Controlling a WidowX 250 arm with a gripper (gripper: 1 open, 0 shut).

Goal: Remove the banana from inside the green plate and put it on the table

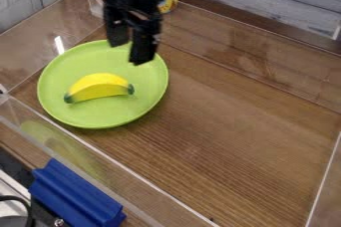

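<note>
A small yellow banana with dark tips lies inside the lime-green plate, a little left of the plate's middle. The plate rests on the brown wood-grain table at the left. My black gripper hangs above the plate's far right rim, up and to the right of the banana. Its two fingers point down, spread apart, with nothing between them.
Clear acrylic walls edge the table on all sides. A blue object sits outside the front wall at the bottom left. A clear triangular stand is at the back left. Bare wood stretches right of the plate.
</note>
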